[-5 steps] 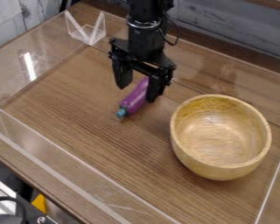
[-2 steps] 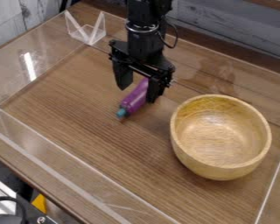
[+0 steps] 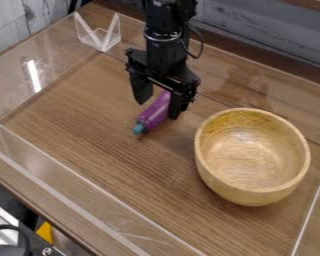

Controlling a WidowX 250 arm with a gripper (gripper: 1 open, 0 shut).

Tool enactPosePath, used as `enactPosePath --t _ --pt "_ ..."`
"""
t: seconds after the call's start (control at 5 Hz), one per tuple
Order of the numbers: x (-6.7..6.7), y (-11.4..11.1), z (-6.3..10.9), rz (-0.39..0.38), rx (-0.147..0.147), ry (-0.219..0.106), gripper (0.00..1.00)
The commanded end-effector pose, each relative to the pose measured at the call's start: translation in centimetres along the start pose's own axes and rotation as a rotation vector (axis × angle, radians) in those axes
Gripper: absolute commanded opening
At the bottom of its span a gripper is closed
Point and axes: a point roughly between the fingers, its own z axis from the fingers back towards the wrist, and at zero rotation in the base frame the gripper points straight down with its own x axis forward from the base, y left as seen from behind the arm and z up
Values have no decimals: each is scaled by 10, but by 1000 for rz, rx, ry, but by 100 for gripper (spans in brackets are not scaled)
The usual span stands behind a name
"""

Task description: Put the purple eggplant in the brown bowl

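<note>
Two fingers of the tool stand spread wide and point straight down, straddling the upper end of the purple eggplant, which lies flat on the wooden bench near its middle, just left of the brown bowl and apart from it. Nothing is pinched yet. The step in hand looks like the grasp. To do it well, the tool should sink until its fingertips sit low beside the body, then squeeze across the narrow width, near the thick middle so the glossy toy does not slip or pivot. The eggplant's long axis runs diagonally, from the bench's far right toward its near left; the teal stem cap marks the near-left end, pointing away from the tool.
</note>
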Motion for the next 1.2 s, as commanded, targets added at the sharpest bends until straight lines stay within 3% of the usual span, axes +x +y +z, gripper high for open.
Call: enactPosePath --t 0.0,0.2,1.0 --pt "5 5 5 13 6 -36 100" --pt "5 4 2 15 5 -39 0" --pt "5 0 -1 16 -14 -59 0"
